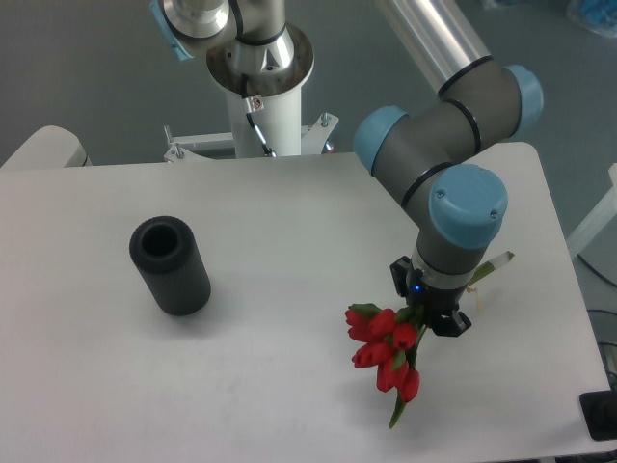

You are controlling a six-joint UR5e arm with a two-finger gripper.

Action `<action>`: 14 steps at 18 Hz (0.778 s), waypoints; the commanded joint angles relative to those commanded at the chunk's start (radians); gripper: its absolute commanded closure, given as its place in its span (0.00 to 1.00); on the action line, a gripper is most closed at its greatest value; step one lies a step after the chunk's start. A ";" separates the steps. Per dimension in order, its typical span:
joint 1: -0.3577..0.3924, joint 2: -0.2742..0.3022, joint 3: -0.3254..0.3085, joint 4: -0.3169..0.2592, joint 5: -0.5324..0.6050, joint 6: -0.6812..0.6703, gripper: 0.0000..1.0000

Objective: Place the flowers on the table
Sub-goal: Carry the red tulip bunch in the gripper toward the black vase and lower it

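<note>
The flowers (388,349), a small bunch of red buds on thin green stems, hang at the right front of the white table (289,241). Their buds point down toward the front edge, and one green stem end sticks out to the upper right behind the wrist. My gripper (431,316) is shut on the stems just above the buds, its fingers mostly hidden under the wrist. I cannot tell whether the lowest buds touch the tabletop.
A black ribbed cylinder (171,265) stands on the left half of the table, open end up. The arm's white base column (260,106) rises at the back edge. The table's right edge lies close to the gripper.
</note>
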 joint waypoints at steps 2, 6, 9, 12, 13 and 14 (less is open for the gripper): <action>0.000 0.000 0.000 0.000 0.002 0.000 0.89; 0.000 0.000 0.002 -0.003 0.000 -0.037 0.89; -0.015 0.003 -0.017 -0.009 0.000 -0.086 0.89; -0.049 0.017 -0.060 -0.018 0.026 -0.194 0.89; -0.069 0.021 -0.067 -0.041 0.041 -0.240 0.89; -0.086 0.021 -0.067 -0.055 0.043 -0.270 0.89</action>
